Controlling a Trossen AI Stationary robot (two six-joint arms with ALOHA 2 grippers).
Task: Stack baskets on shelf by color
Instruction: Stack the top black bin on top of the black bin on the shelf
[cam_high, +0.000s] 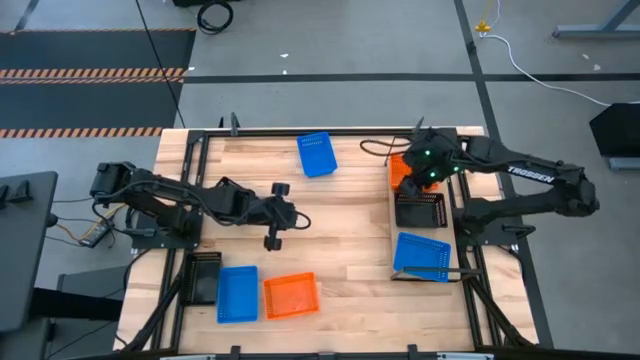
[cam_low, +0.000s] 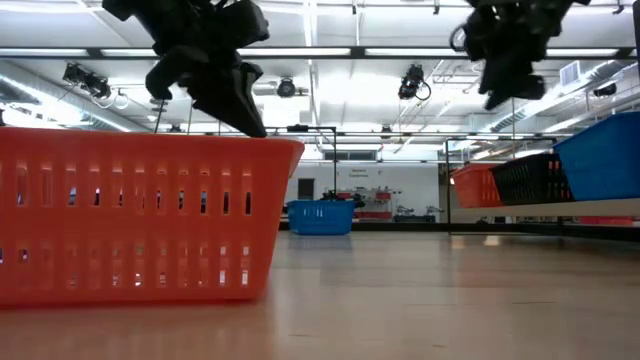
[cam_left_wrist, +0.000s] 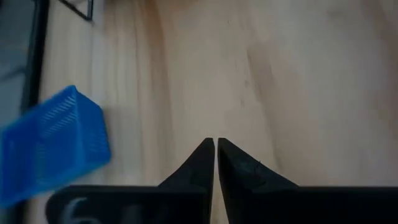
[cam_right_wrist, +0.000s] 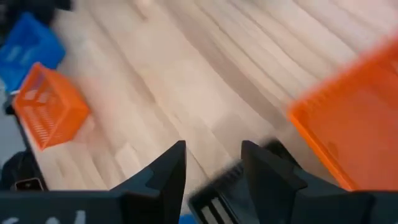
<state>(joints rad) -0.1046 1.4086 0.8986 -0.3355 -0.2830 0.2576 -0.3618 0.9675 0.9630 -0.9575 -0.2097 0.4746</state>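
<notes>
The right arm (cam_high: 535, 175) carries white letters "TROSSEN", at about 3 o'clock in the high view. No other text is readable.

The tabletop (cam_high: 340, 215) is pale wood with a visible lengthwise grain, made of joined strips, its finish smooth with a soft satin sheen in the low view. The baskets look like moulded plastic with perforated, slotted sides: an orange basket (cam_high: 291, 295), a blue basket (cam_high: 237, 293) beside it and a black basket (cam_high: 419, 209), the coloured ones lightly glossy, the black one duller. The shelf (cam_high: 392, 215) shows a light wooden board edged by thin black metal wire. The left gripper (cam_left_wrist: 216, 163) has matt black fingers (cam_left_wrist: 193, 168) with a fine, slightly grainy surface. The floor (cam_high: 300, 95) around the table looks like smooth grey concrete.
</notes>
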